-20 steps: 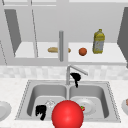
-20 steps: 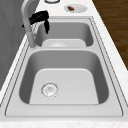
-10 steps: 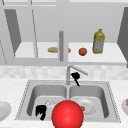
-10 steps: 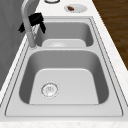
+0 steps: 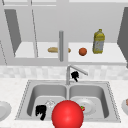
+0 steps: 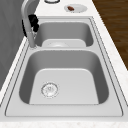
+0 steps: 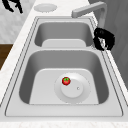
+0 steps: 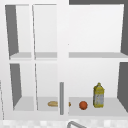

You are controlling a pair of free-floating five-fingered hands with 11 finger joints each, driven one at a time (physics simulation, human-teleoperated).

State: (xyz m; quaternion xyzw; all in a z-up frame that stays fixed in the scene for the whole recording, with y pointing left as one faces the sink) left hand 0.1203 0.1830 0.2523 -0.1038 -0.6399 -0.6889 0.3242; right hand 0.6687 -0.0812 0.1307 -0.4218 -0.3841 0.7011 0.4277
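My right hand [image 5: 74,75] hangs just under the faucet spout [image 5: 78,69], right of the upright pipe, with its fingers curled and nothing seen in them. It also sits beside the faucet [image 7: 102,17] as the right hand [image 7: 103,38] in the right side view, and behind the pipe as the right hand [image 6: 32,22] in the left side view. My left hand [image 5: 40,111] floats by the front edge of the left basin, fingers hanging loose. A white plate [image 7: 83,93] lies in the right basin with a small tomato [image 7: 66,80] on it.
A large red ball [image 5: 67,115] covers the sink's front edge. Plates sit on the counter at both ends [image 5: 3,110] [image 5: 125,105], the right one [image 6: 75,8] bearing a brown item. The open cabinet shelf [image 8: 110,110] holds bread [image 8: 53,103], an orange fruit [image 8: 83,105] and an oil bottle [image 8: 98,96].
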